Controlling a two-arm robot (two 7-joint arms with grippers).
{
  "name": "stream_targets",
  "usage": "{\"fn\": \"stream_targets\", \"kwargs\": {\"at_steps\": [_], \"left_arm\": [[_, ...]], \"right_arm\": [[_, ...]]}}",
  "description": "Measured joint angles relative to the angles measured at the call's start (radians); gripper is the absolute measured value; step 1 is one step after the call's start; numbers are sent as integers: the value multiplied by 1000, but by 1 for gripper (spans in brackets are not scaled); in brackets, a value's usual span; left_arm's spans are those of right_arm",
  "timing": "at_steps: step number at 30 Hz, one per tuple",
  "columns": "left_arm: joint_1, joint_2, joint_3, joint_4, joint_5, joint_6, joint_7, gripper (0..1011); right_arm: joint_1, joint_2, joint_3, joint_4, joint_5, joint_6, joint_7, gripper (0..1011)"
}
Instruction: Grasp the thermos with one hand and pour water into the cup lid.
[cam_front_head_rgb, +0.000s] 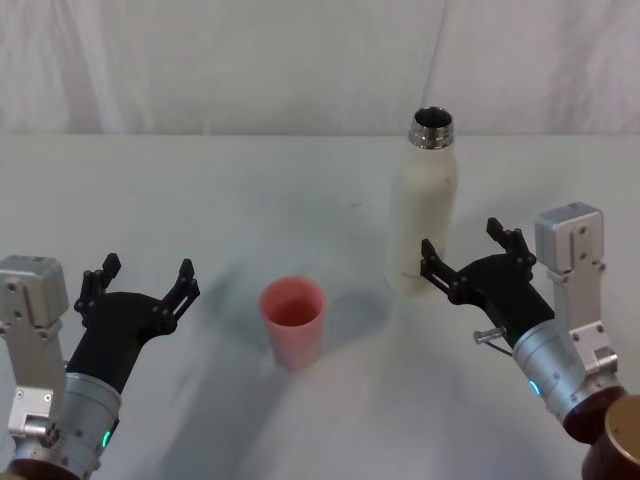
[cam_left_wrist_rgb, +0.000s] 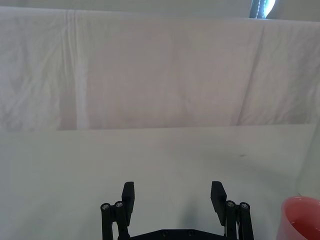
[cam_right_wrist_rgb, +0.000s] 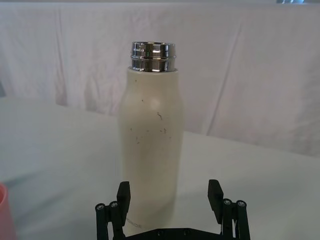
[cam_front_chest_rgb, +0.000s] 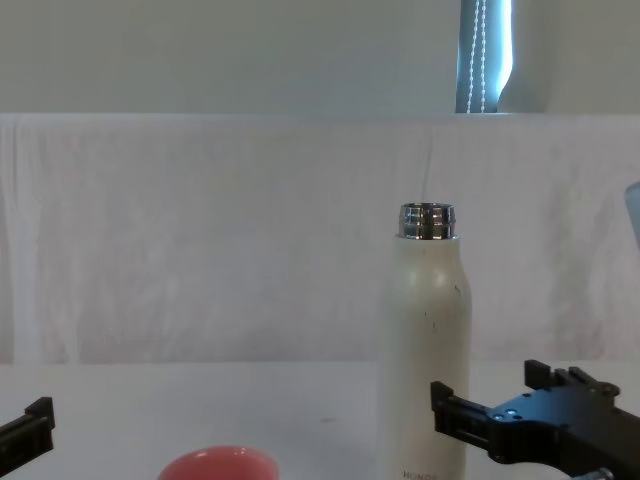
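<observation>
The cream-white thermos (cam_front_head_rgb: 423, 200) stands upright and uncapped at the table's middle right, its steel neck bare. My right gripper (cam_front_head_rgb: 465, 245) is open, low by the thermos's base on its near right side. In the right wrist view the thermos (cam_right_wrist_rgb: 151, 145) rises just beyond the right gripper (cam_right_wrist_rgb: 170, 192), nearer one finger than the other, and nothing is clamped. The salmon-pink cup lid (cam_front_head_rgb: 293, 320) stands upright, mouth up, to the left of and nearer than the thermos. My left gripper (cam_front_head_rgb: 145, 275) hangs open left of the cup lid, holding nothing.
A white cloth covers the table (cam_front_head_rgb: 200, 200) and hangs as a backdrop behind it. Bare surface lies between the cup lid and the thermos, and all around the left gripper (cam_left_wrist_rgb: 173, 192). The chest view has the thermos (cam_front_chest_rgb: 425, 340) taller than everything else.
</observation>
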Motion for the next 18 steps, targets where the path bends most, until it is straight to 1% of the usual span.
{"fn": "stream_targets", "kwargs": {"at_steps": [9, 18], "left_arm": [[0, 0, 0, 0, 0, 0, 0, 1001], [0, 0, 0, 0, 0, 0, 0, 1001]], "right_arm": [[44, -21, 6, 50, 27, -3, 26, 1001], [78, -32, 4, 76, 42, -2, 35, 1001]]}}
